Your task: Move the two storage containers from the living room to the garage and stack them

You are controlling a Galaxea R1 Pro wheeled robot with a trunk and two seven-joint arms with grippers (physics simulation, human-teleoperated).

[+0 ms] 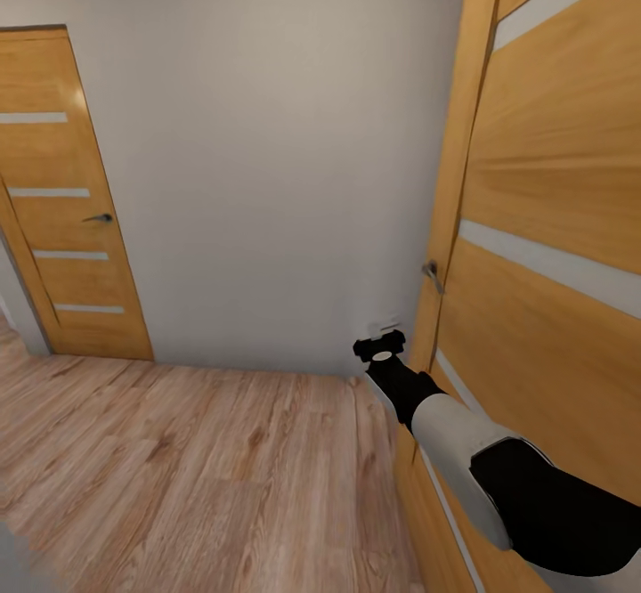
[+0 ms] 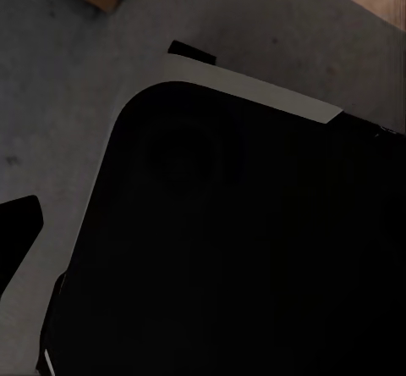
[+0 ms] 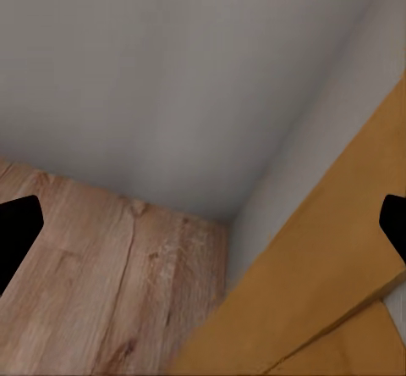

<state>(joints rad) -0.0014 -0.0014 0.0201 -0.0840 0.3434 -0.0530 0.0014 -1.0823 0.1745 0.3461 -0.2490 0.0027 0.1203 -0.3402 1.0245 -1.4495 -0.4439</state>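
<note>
The storage containers are out of view. I am in a hallway with a light wood plank floor [image 1: 196,468]. My right arm [image 1: 463,442] reaches forward along an orange wooden door [image 1: 552,174]. My right gripper [image 1: 378,346] hangs low beside the door's edge, below its metal handle [image 1: 433,274]. In the right wrist view the right gripper [image 3: 203,228] is open and holds nothing, facing the corner where the door [image 3: 330,291] meets the grey wall. In the left wrist view one fingertip [image 2: 17,232] sits at the frame's edge, beside my own dark body [image 2: 237,240].
A plain grey wall [image 1: 267,174] closes the hallway straight ahead. A second orange door [image 1: 62,219] with a handle [image 1: 100,217] stands shut at the far left. Open plank floor stretches to the left of my right arm.
</note>
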